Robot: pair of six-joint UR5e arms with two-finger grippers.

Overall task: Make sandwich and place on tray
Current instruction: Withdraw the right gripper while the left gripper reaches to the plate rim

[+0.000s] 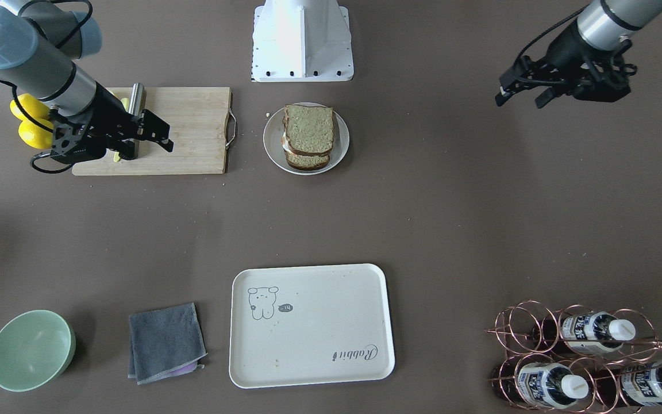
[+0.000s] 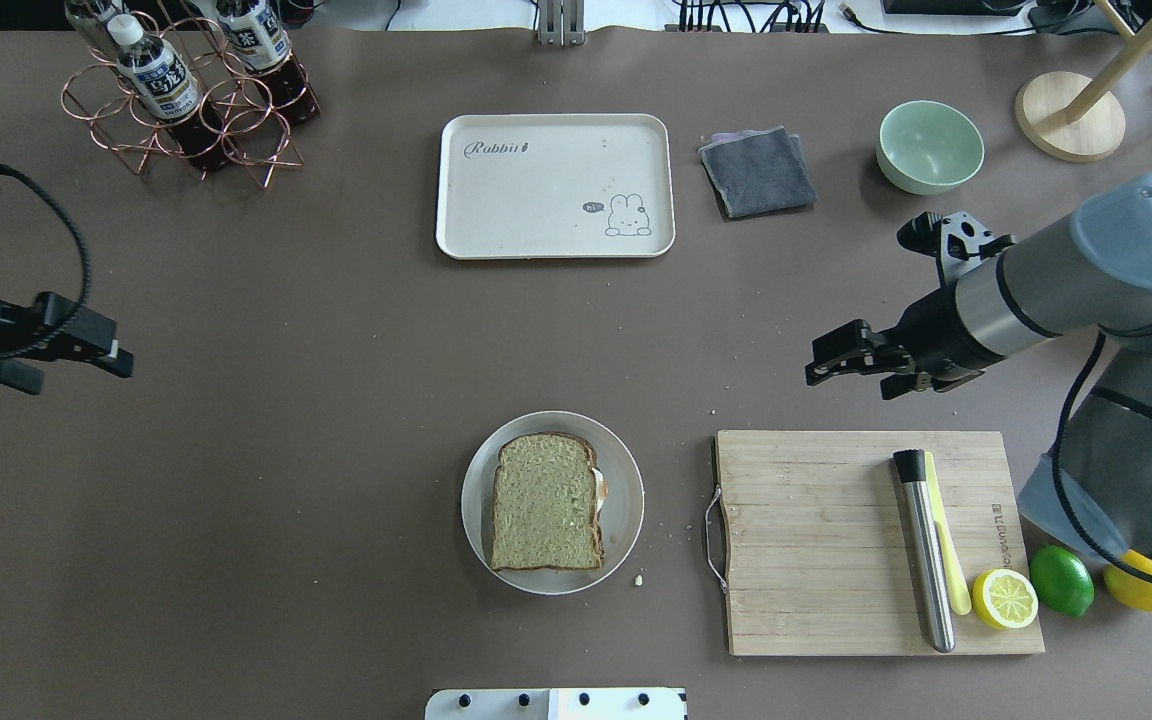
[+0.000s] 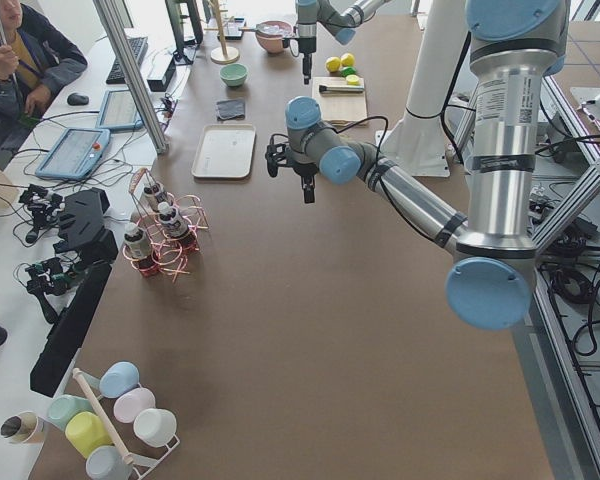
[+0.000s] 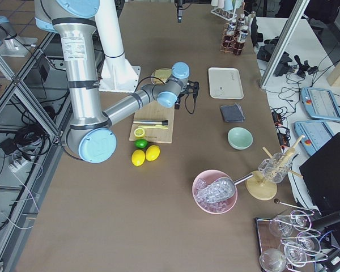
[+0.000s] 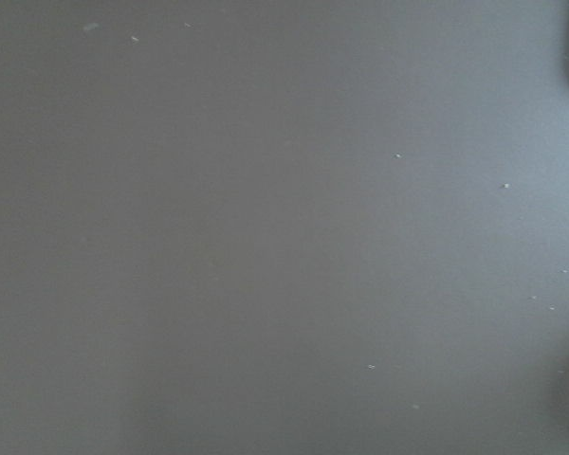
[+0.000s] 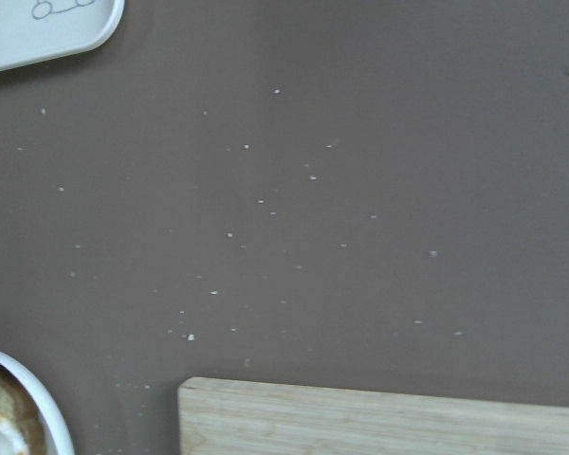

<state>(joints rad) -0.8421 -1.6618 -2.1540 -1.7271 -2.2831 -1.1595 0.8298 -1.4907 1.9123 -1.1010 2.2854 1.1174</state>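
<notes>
The sandwich (image 2: 546,502), two greenish-tan bread slices with a bit of white egg showing at the edge, sits on a round grey plate (image 2: 628,470) near the robot's base; it also shows in the front view (image 1: 308,131). The cream tray (image 2: 536,200) lies empty at the far middle of the table, and in the front view (image 1: 319,345). My left gripper (image 2: 76,374) hovers open and empty over bare table far to the left of the plate. My right gripper (image 2: 848,385) is open and empty just beyond the cutting board's far edge.
A wooden cutting board (image 2: 816,540) holds a steel rod (image 2: 924,550) and a lemon half (image 2: 1004,598); a lime (image 2: 1061,580) and lemon lie beside it. A grey cloth (image 2: 758,172), green bowl (image 2: 930,146) and copper bottle rack (image 2: 186,100) stand along the far edge.
</notes>
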